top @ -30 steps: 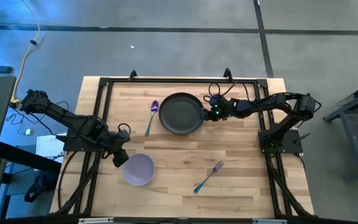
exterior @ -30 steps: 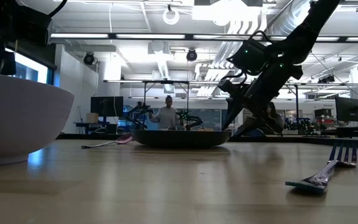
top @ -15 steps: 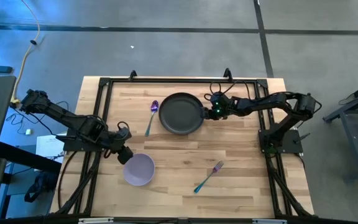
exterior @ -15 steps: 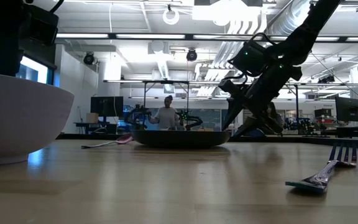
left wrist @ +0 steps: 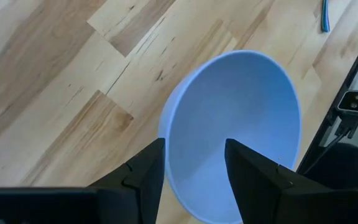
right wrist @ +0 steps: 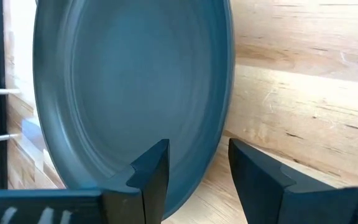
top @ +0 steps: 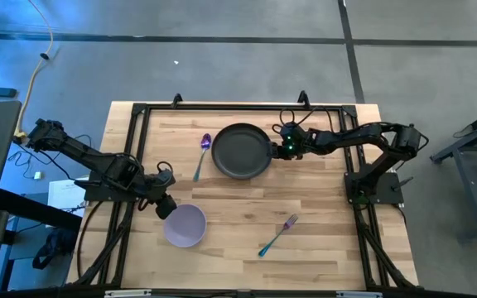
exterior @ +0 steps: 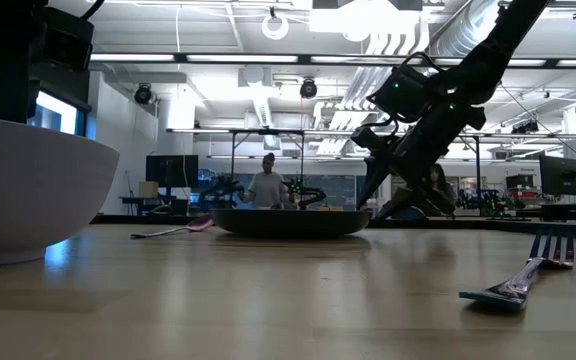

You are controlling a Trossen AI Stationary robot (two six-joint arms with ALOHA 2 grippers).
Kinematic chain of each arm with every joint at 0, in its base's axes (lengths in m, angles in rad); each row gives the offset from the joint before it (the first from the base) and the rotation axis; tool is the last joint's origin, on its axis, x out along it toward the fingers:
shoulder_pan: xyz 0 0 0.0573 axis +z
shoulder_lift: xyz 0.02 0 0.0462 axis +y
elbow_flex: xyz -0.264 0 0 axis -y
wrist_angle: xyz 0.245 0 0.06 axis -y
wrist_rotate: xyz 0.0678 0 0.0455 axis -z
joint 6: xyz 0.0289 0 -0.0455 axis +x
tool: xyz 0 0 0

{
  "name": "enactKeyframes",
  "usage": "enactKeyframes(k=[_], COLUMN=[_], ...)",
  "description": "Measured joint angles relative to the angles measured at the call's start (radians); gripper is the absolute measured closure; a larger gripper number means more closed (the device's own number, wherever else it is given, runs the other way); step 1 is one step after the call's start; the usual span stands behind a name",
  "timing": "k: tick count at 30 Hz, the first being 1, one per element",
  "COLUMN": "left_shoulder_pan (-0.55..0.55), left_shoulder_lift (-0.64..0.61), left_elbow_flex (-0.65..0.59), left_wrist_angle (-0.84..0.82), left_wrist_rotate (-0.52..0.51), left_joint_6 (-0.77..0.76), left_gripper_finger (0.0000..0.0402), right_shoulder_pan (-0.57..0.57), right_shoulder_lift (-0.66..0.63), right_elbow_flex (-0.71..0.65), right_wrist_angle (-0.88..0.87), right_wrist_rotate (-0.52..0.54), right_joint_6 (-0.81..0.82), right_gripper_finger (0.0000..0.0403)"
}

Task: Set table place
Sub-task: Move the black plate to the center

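High view shows the right gripper spread at the plate rim, upper centre; the left gripper spread beside the bowl, lower left. Each should straddle its rim before closing, I think.

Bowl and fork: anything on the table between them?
Nothing. In the high view, only bare wood lies between the bowl and the fork. The low view agrees: open table between them.
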Motion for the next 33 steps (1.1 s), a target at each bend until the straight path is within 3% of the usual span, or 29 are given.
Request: enactKeyframes(k=[33], left_shoulder_pan=[0.000], left_shoulder_lift=[0.000], left_elbow_flex=[0.000], left_wrist_angle=[0.007], left_wrist_rotate=[-0.056], left_joint_6=[0.098], left_gripper_finger=[0.0245], right_shoulder_pan=[0.000], right_shoulder_lift=[0.000], right_elbow_flex=[0.000], right_wrist_angle=[0.042], right_wrist_rotate=[0.004], right_joint_6=[0.023], right_gripper_finger=[0.0247])
